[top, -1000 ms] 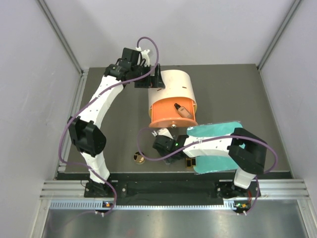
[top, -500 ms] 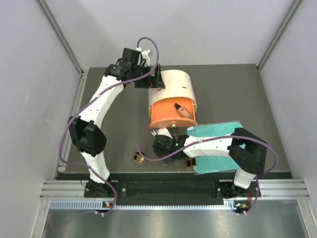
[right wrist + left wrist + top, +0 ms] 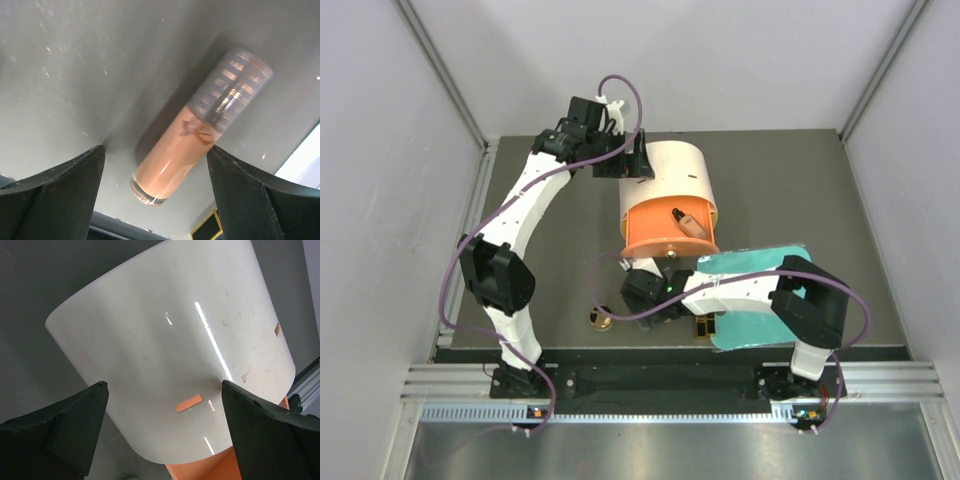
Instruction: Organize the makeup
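Right wrist view is showing the right gripper (image 3: 155, 162) hanging with its claw spread wide, straddling a peach-beige tube (image 3: 175, 150) that is lying untouched on the table (image 3: 75, 70), probably lining up a pinch. That spot is just near of the cream-and-orange box (image 3: 675, 175). The box is standing upright, drawer pulled out toward the near side, and a second tube (image 3: 688, 222) is resting inside. The left gripper (image 3: 162, 410), also spread, is hovering above the box. A compact (image 3: 599, 319) is waiting to the left, and a black-and-gold piece (image 3: 704, 328) beside the teal board (image 3: 760, 262).
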`<state>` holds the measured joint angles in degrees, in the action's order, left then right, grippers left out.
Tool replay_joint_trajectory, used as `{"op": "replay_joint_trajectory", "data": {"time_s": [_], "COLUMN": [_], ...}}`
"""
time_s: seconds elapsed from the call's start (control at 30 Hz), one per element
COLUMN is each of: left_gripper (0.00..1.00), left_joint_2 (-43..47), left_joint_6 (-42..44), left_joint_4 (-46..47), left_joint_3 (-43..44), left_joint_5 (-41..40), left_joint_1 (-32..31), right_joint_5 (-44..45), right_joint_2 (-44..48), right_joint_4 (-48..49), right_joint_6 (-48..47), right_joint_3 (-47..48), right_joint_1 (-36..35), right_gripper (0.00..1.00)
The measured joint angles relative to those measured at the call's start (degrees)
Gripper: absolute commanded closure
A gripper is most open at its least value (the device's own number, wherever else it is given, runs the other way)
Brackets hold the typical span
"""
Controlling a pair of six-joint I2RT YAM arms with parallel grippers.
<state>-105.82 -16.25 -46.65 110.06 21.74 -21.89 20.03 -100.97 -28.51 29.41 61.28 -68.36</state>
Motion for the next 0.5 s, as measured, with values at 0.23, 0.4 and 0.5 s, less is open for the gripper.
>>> {"op": "replay_joint_trajectory", "data": {"time_s": [0.23,0.4,0.5], "left_gripper": [0.01,0.01,0.01], "left_joint_2": [0.0,0.0,0.0], "left_joint_6": [0.11,0.11,0.11], "left_joint_4": [0.02,0.07,0.11], "left_joint_3": [0.0,-0.02,-0.02], "left_joint_5": [-0.17,-0.17,-0.17], "left_joint_1": [-0.09,-0.28,-0.46], "right_joint_5": [-0.15,-0.48,-0.7], "right_joint_2": [-0.9,-1.2,-1.31], "right_joint_4": [0.98,1.75,2.25], "right_joint_6": [0.5,0.72,0.39], "right_joint_3": [0.76,0.76,0.7], "right_joint_1": [0.0,0.0,0.0], "right_gripper": [0.39,0.67,0.8]}}
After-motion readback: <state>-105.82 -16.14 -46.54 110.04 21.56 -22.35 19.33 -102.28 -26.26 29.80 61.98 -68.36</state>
